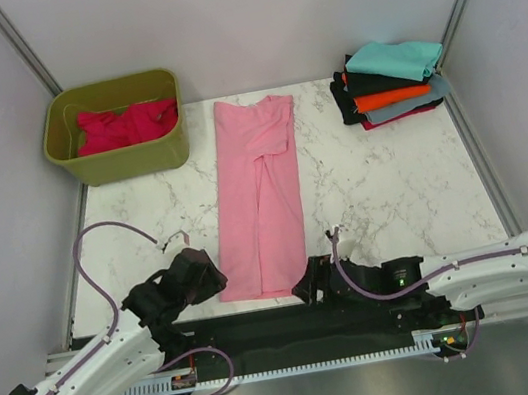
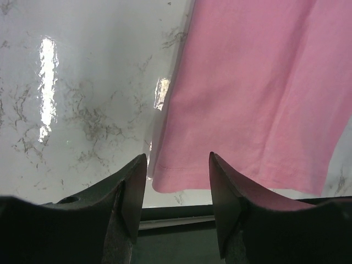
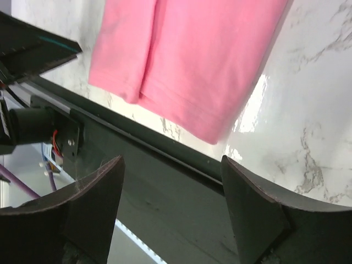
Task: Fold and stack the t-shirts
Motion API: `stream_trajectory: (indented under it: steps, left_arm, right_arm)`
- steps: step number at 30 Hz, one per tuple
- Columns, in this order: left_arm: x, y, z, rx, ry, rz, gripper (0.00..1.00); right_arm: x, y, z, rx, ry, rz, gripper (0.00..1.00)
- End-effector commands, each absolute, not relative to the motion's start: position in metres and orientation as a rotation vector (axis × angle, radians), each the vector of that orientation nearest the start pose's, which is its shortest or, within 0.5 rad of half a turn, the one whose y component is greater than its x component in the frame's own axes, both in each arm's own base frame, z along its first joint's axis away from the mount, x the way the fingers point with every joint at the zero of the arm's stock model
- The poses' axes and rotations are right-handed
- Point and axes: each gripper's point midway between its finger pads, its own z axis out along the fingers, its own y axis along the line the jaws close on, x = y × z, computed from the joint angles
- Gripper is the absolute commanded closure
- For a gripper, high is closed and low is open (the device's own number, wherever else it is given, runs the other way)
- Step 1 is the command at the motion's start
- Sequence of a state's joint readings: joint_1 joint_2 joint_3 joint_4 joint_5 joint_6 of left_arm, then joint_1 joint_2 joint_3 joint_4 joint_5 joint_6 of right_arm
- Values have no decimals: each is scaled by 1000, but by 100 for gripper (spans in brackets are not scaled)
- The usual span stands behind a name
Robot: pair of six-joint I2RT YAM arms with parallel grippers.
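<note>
pink t-shirt (image 1: 259, 198) lies flat mid marble table (image 1: 396, 196), folded into long strip, hem at near edge. thin, limp, light cloth; will sag, so pinch both hem corners. left gripper (image 2: 177, 162) parted, empty, at left corner; right gripper (image 3: 173, 165) wide, empty, near right corner

Pink shirt (image 1: 259, 198) laid out long on the counter (image 1: 394, 186).
I see my left hand (image 1: 215, 279) and right hand (image 1: 306, 285) at its near corners.

Pretty clearly a robotics lab cell: bare grey panel walls (image 1: 313, 7) in metal framing (image 1: 18, 41), marble-look surface (image 1: 386, 197), left arm (image 1: 91, 373) and right arm (image 1: 479, 273) bolted to a rail (image 1: 267, 334).
</note>
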State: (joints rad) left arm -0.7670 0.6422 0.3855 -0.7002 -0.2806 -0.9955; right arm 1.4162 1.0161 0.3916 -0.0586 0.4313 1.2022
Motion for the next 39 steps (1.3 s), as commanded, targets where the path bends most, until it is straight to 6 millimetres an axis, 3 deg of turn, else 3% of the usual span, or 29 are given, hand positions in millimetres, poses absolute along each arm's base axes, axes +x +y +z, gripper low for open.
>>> stream_trajectory:
  steps: [1, 2, 9, 18, 27, 31, 37, 38, 39]
  left_arm:
    - [151, -127, 51, -429, 2458, -441, 44]
    - [151, -127, 50, -428, 2460, -441, 44]
    - [150, -128, 51, -433, 2447, -466, 45]
    - [149, -129, 51, -431, 2444, -483, 45]
    - [149, -130, 51, -430, 2439, -498, 46]
    - [148, -130, 49, -434, 2442, -501, 46]
    - [147, -132, 51, -431, 2442, -518, 46]
    - [146, -132, 51, -430, 2443, -524, 47]
    - [145, -134, 51, -430, 2449, -536, 48]
  right_arm:
    - [106, 280, 87, 45, 2278, 834, 22]
    - [109, 281, 89, 52, 2285, 819, 23]
    - [108, 286, 47, 47, 2396, 686, 29]
    - [122, 295, 39, 70, 2373, 733, 33]
    - [111, 298, 30, 96, 2411, 826, 37]
    - [107, 293, 16, 98, 2443, 811, 41]
    - [101, 291, -2, 102, 2494, 784, 62]
    - [101, 288, -4, 109, 2497, 777, 73]
    - [101, 286, -2, 118, 2489, 781, 78]
